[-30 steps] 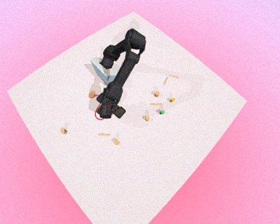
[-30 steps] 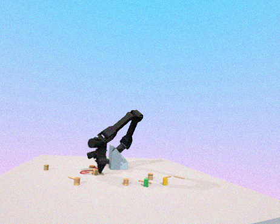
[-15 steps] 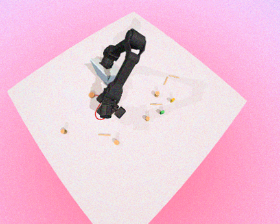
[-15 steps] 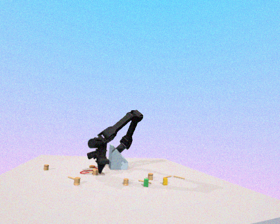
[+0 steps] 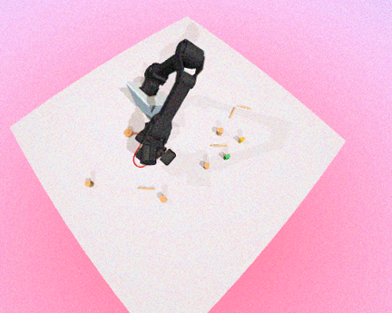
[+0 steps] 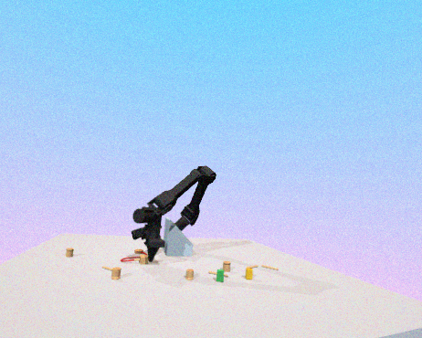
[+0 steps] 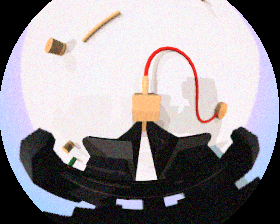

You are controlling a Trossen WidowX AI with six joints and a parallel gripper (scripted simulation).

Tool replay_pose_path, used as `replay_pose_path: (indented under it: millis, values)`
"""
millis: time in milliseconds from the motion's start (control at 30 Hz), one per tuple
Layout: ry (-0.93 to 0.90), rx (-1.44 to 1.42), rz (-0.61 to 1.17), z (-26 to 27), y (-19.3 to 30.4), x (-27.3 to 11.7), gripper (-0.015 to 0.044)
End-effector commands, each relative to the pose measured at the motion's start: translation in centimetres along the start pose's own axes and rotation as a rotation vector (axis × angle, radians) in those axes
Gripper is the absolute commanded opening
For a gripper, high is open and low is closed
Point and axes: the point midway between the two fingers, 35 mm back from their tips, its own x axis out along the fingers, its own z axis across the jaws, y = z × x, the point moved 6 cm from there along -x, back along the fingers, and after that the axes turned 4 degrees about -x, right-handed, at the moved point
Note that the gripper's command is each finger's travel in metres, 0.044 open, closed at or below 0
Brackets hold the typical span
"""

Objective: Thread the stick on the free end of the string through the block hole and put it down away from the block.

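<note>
The wooden block (image 7: 146,107) (image 6: 143,259) stands on the table. The thin stick (image 7: 145,86) runs through its hole: one end with the red string shows on the far side in the wrist view, the other end sticks out on the near side, at the fingertips. My gripper (image 7: 143,121) (image 6: 152,260) is low at the table, shut on that near end, close beside the block. The red string (image 7: 195,82) (image 5: 133,161) curves in a loop on the far side to the round button (image 7: 222,110) (image 5: 128,133). In the top view the arm hides the block.
A loose stick (image 5: 146,188) (image 7: 101,26) and a wooden cylinder (image 5: 163,199) lie on one side, another cylinder (image 5: 88,183) farther off. Several sticks and cylinders, a green block (image 5: 227,157) and a yellow block (image 5: 241,140) are on the other side. A blue-grey wedge (image 6: 175,242) stands behind the gripper.
</note>
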Motion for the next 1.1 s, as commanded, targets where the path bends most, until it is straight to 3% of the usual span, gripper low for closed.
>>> replay_pose_path:
  millis: [0, 1067]
  values:
    - [0.001, 0.005, -0.003, 0.0, 0.2, 0.0, 0.0]
    - [0.011, 0.007, 0.001, 0.2, 3.9, 0.0, 0.0]
